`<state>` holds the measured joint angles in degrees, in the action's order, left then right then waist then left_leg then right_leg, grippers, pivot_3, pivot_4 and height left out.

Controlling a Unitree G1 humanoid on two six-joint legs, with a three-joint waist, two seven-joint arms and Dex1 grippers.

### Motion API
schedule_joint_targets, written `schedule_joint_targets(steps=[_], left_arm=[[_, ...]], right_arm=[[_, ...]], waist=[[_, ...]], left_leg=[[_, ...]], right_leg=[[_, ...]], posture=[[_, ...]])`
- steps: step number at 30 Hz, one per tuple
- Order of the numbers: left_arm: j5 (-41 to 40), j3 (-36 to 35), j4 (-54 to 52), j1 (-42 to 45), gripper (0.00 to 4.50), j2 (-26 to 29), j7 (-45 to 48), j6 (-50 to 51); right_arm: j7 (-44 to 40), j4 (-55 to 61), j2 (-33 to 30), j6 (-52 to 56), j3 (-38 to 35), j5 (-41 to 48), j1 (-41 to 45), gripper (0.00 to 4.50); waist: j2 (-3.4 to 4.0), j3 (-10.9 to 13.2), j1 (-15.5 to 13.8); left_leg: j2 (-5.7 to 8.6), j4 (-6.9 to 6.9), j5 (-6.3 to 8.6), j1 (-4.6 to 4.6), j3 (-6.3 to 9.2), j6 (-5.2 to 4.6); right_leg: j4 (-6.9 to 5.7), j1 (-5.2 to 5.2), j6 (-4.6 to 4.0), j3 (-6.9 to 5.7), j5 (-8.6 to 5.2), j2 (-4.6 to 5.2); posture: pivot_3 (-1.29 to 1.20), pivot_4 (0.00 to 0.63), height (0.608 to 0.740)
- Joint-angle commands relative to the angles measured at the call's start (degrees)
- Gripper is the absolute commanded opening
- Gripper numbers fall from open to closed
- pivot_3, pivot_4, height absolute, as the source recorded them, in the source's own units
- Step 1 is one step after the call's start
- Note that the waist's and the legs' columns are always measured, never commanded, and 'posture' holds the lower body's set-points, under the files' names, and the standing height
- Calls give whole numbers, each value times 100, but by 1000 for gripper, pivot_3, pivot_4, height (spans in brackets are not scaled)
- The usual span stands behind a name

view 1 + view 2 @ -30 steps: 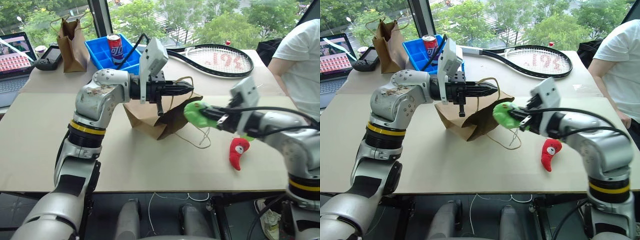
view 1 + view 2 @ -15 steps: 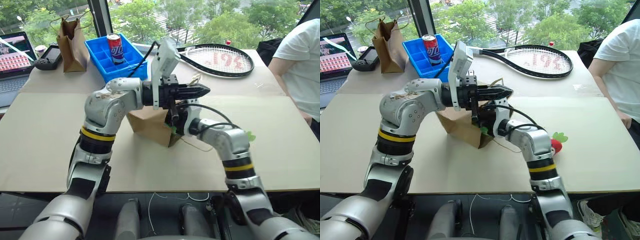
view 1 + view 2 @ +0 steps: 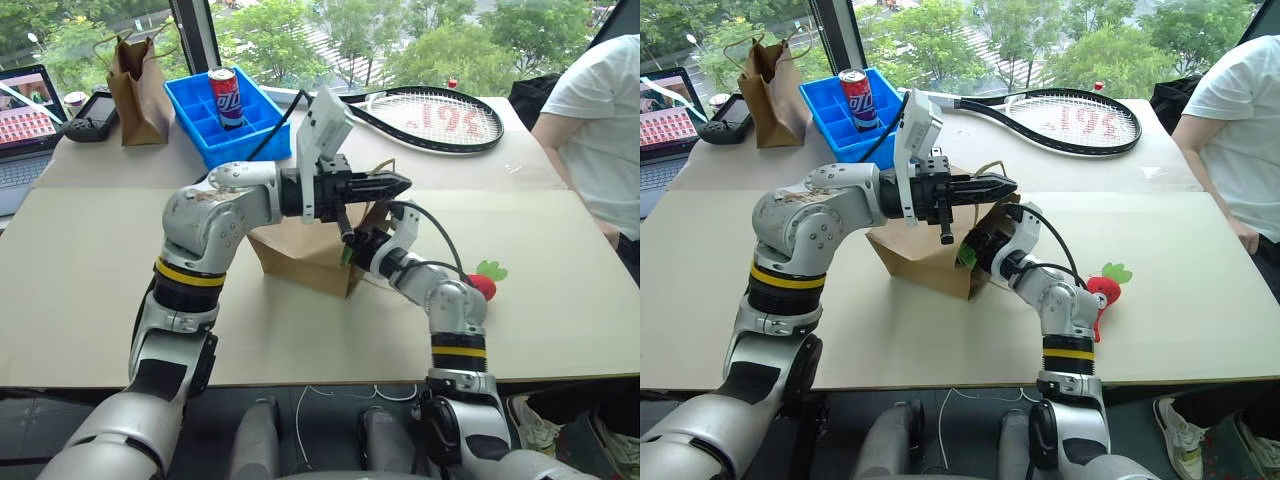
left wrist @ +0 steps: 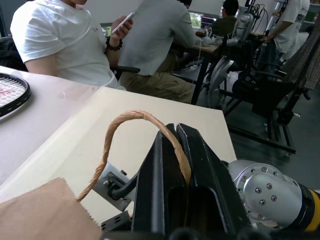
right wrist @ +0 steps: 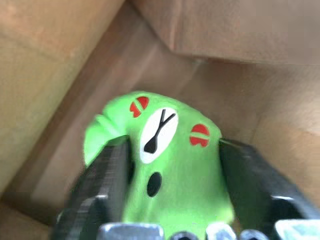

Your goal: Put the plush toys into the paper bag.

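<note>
The light-brown paper bag lies on its side mid-table, mouth facing right. My left gripper is shut on its cord handle and holds the mouth up. My right gripper reaches into the mouth. Its fingers stand spread on either side of the lime-green plush toy, which looks unsqueezed between them against the bag's inner wall. The red plush toy, with green leaves, lies on the table to the right of the bag, behind my right forearm.
At the back stand a blue tray with a red can, a darker brown paper bag, a laptop and a tennis racket. A person in a white shirt sits at the right edge.
My right arm swung left and down, carrying the green toy from outside the bag into its mouth, and its fingers have spread. The left gripper kept hold of the handle.
</note>
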<state>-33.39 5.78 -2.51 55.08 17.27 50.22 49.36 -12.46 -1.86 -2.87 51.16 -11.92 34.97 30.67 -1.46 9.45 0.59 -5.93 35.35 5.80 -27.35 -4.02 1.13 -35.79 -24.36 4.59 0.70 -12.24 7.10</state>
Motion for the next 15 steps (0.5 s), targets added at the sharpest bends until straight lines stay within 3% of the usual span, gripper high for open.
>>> schedule_joint_targets(steps=[1,8,15], left_arm=[[54,-6,13,76,0,34,49,-216],[77,14,172,117,0,5,102,-342],[58,42,299,165,0,-57,171,-407]], right_arm=[[-60,917,-390,477,-143,335,-211,4176],[155,1773,-1067,1232,-1186,1166,-823,4176],[195,3432,-3274,2173,-1651,1020,-1845,4176]], waist=[[0,0,8],[1,0,-1],[7,2,-60]], left_leg=[[0,-1,1,0,0,2],[0,-9,3,2,3,6],[9,-13,4,3,3,6]], right_leg=[[0,-1,-1,0,0,0],[4,1,-5,0,-4,-1],[17,4,-40,6,-26,3]], posture=[[0,150,740],[0,150,740],[0,150,740]])
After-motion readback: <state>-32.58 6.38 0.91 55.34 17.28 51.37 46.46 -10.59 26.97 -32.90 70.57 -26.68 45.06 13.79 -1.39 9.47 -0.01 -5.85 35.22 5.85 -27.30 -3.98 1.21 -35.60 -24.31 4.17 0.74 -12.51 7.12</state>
